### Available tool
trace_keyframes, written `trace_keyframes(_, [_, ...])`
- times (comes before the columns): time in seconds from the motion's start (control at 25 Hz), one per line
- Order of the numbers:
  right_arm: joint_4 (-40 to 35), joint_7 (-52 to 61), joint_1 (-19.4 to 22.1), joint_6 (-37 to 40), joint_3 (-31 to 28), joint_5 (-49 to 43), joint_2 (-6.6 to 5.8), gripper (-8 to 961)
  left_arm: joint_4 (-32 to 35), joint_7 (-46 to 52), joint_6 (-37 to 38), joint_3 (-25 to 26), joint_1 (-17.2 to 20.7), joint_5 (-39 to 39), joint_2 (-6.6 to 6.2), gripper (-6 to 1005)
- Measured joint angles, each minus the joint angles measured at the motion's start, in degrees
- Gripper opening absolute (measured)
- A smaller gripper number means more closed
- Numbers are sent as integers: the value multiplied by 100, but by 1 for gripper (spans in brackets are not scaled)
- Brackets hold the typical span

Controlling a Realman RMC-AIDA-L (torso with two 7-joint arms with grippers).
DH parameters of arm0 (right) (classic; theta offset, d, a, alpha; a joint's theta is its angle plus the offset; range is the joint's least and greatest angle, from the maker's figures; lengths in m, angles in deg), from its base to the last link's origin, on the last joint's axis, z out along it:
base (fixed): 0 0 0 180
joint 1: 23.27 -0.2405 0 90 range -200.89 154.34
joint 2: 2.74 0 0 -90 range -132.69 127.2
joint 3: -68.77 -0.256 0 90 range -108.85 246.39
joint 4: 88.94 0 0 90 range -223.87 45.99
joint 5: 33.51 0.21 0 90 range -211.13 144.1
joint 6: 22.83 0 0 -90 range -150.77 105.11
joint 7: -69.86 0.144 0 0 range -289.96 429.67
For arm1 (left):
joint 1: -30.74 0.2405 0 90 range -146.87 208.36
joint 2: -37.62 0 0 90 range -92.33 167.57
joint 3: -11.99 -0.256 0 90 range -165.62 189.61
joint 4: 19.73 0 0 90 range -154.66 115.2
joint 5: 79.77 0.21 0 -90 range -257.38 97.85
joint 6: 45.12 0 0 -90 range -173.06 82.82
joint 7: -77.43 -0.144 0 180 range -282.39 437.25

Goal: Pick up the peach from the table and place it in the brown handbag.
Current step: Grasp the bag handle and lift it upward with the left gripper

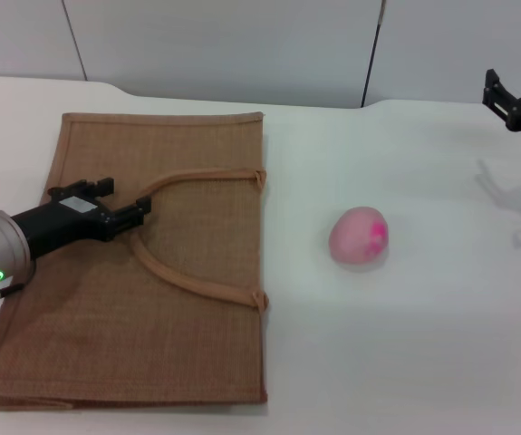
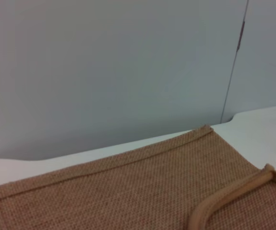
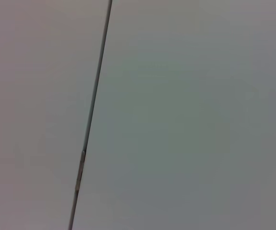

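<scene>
The peach [image 1: 360, 236], pale pink with a magenta blotch, lies on the white table [image 1: 405, 344], right of the brown handbag [image 1: 188, 344]. The handbag lies flat at the left, its strap handle [image 1: 197, 283] arching towards the left. My left gripper [image 1: 124, 199] is open and empty, low over the bag by the handle. My right gripper [image 1: 506, 98] is open and empty, raised at the far right, well away from the peach. The left wrist view shows the bag's weave [image 2: 128, 191] and one strap [image 2: 234, 196]. The right wrist view shows only wall.
A grey panelled wall [image 1: 242, 45] runs behind the table's far edge. Bare tabletop lies between the bag and the peach and all around the peach.
</scene>
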Motion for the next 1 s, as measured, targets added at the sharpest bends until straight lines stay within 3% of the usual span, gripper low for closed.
trace_keyframes(0.72, [3, 0, -4, 0, -16, 0, 1, 897, -264, 28, 366, 1, -104, -88, 31, 698])
trace_keyframes(1.0, [0, 0, -4, 0, -20, 0, 1, 896, -267, 35, 464, 235, -103, -150, 30, 690])
